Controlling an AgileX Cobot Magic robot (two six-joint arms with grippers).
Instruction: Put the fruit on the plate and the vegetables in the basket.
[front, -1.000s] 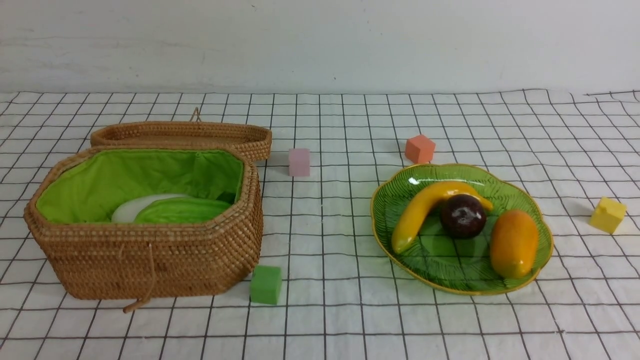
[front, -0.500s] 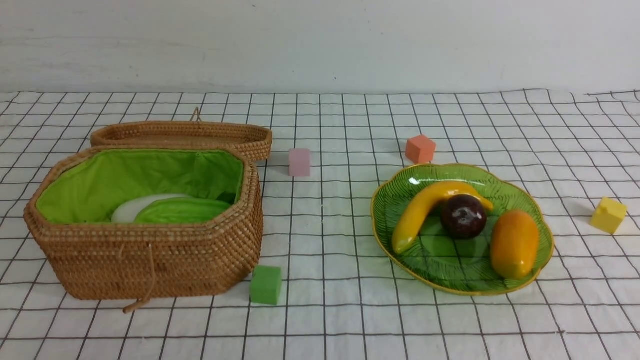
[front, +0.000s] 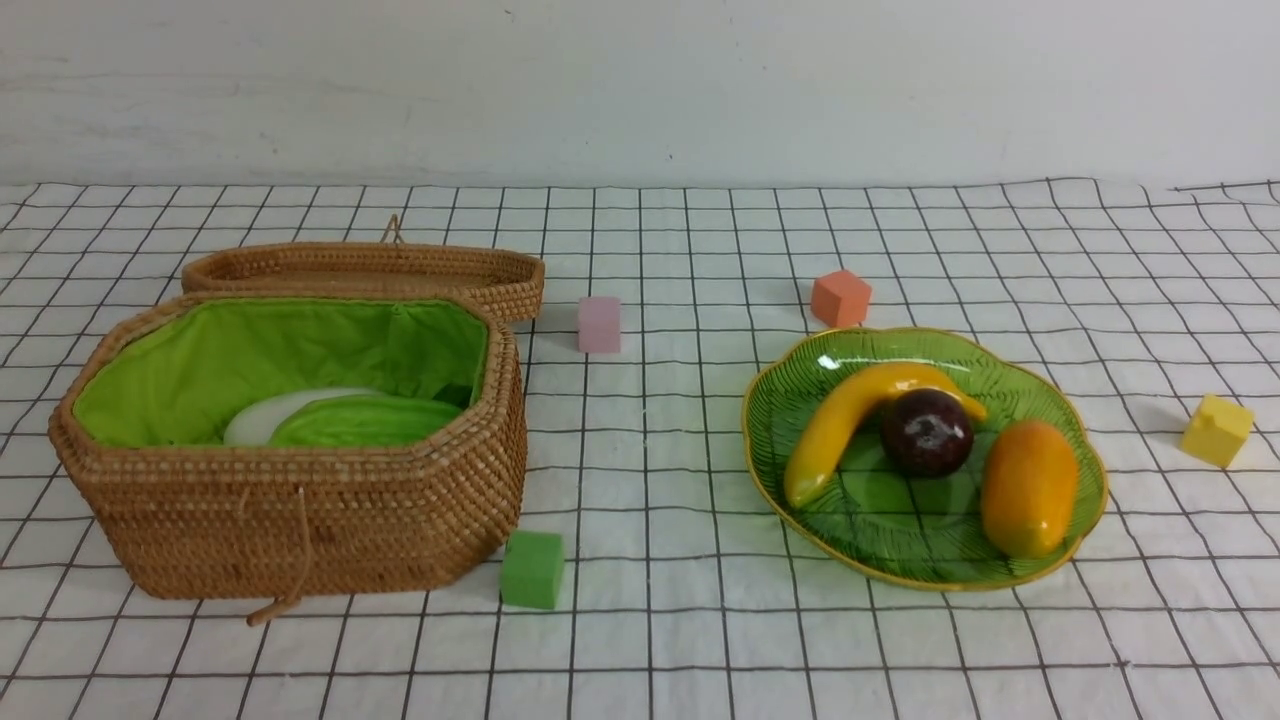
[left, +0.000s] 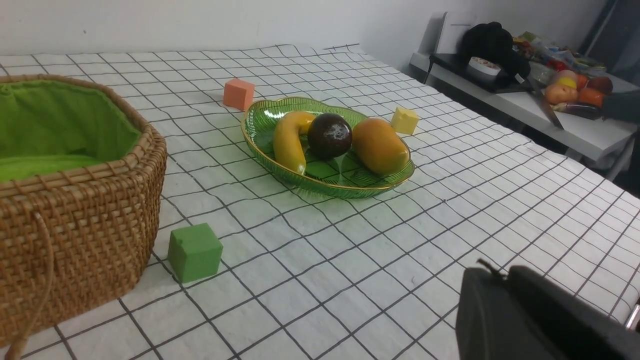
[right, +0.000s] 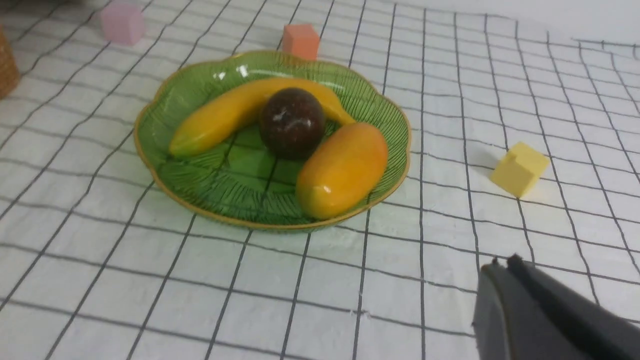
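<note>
Nothing on the counter (front: 660, 520) has shifted between the earlier front views and this one: every toy and cube sits just where it sat. Furthest left stands the basket (front: 300, 520), its lid (front: 365, 268) lying flat behind it; inside, against the green lining, rest the white radish (front: 262, 415) and a light green vegetable (front: 365, 422) touching it. Whether a third, red-orange vegetable lies deeper in cannot be told, since the wicker wall hides the floor of the basket. A green cube (front: 532, 569) sits just beside the basket's near corner, a pink cube (front: 598, 324) further back, and an orange cube (front: 840, 298) close behind the plate (front: 790, 400). On the plate lie the banana (front: 835, 430), the mangosteen (front: 926, 432) touching it, and the mango (front: 1028, 487); a yellow cube (front: 1215, 430) stands off to the right. Neither arm shows in the front view. In the wrist views the left pincer (left: 492, 300) and the right pincer (right: 502, 285) each appear shut and empty, both well clear of the goods. The sorting looks done, so the risk now is a needless sweep: a closed pincer passing low could nudge the plate's rim and roll the round mangosteen off, or knock a cube into the basket.
</note>
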